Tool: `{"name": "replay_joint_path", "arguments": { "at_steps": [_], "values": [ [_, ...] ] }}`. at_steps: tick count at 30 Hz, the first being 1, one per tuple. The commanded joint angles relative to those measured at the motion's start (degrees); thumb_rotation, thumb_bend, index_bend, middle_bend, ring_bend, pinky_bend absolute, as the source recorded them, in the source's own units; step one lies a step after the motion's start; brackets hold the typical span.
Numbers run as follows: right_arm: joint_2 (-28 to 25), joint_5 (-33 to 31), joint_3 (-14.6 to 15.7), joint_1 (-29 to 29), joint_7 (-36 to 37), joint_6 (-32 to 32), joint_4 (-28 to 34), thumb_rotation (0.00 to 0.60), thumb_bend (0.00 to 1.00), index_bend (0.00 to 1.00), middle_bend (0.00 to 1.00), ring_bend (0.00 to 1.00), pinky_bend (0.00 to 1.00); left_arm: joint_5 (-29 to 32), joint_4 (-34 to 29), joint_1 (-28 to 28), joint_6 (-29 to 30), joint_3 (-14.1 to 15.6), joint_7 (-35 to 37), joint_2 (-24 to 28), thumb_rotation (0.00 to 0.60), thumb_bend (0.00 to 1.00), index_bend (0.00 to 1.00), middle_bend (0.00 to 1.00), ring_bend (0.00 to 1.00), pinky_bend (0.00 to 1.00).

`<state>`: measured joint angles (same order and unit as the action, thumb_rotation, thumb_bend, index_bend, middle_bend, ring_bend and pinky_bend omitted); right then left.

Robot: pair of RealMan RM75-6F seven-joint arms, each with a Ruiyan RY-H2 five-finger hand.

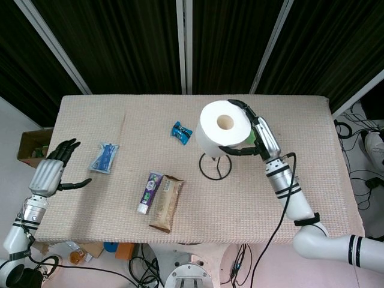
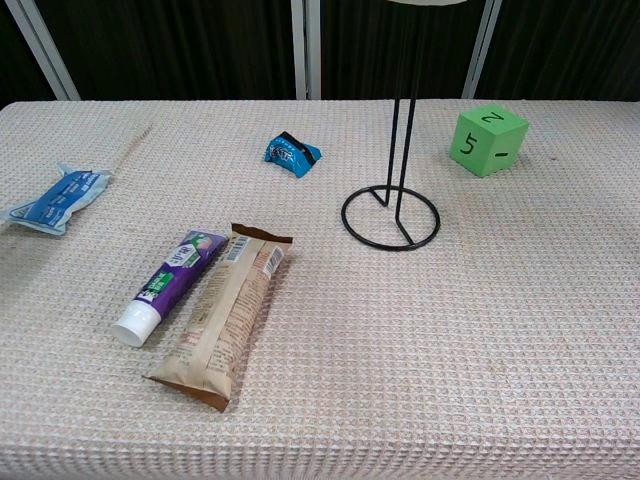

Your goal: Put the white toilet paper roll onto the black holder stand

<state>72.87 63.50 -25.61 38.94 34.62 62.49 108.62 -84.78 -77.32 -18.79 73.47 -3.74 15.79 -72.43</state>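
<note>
My right hand (image 1: 255,135) grips the white toilet paper roll (image 1: 219,129) from its right side and holds it high over the black holder stand (image 1: 215,167), core hole facing up. In the head view the roll hides the stand's post; only the ring base shows below it. In the chest view the stand (image 2: 391,218) rises from its ring base, and the bottom edge of the roll (image 2: 428,3) just shows at the top of the frame. My left hand (image 1: 53,171) hovers open at the table's left edge, fingers spread, holding nothing.
On the beige table (image 1: 312,180) lie a blue packet (image 1: 105,157), a purple toothpaste tube (image 1: 148,192), a brown snack wrapper (image 1: 166,203) and a small blue wrapper (image 1: 181,132). A green cube (image 2: 488,140) sits right of the stand in the chest view.
</note>
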Motion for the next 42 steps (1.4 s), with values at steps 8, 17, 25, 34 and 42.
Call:
{"name": "replay_joint_path", "arguments": {
  "at_steps": [8,17,25,34,42],
  "values": [
    [-0.35,-0.15,-0.96,-1.03,1.97,-0.81,-0.35,0.600,0.11,0.23,0.25,0.26,0.34,0.07,0.05,-0.14,-0.27,0.01,-0.19,-0.15,0.197,0.00,0.07,0.02,0.03,0.21],
    [-0.91,0.25,-1.66,-1.77,3.11,-1.34,-0.21,0.600,0.11,0.23,0.24,0.26,0.34,0.14,0.42,-0.29,-0.61,0.05,-0.22,-0.52,0.197,0.00,0.07,0.02,0.03,0.21],
    [-0.43,0.15,-1.24,-1.79,2.92,-2.43,-0.99,0.600,0.11,0.23,0.24,0.26,0.34,0.16,0.33,-0.28,-0.53,0.03,-0.35,-0.49,0.197,0.00,0.07,0.02,0.03,0.21],
    [1.54,-1.02,0.09,-1.49,2.29,-4.24,-3.94,0.600,0.11,0.23,0.24,0.26,0.34,0.22,0.84,-0.19,-0.69,0.20,0.01,-0.78,0.196,0.00,0.07,0.02,0.03,0.21],
    [3.27,0.27,2.17,-1.13,3.11,-7.58,-7.71,0.600,0.12,0.09,0.19,0.22,0.30,0.16,0.99,-0.02,-0.33,0.18,0.11,-0.75,0.197,0.00,0.07,0.02,0.03,0.21]
  ]
}}
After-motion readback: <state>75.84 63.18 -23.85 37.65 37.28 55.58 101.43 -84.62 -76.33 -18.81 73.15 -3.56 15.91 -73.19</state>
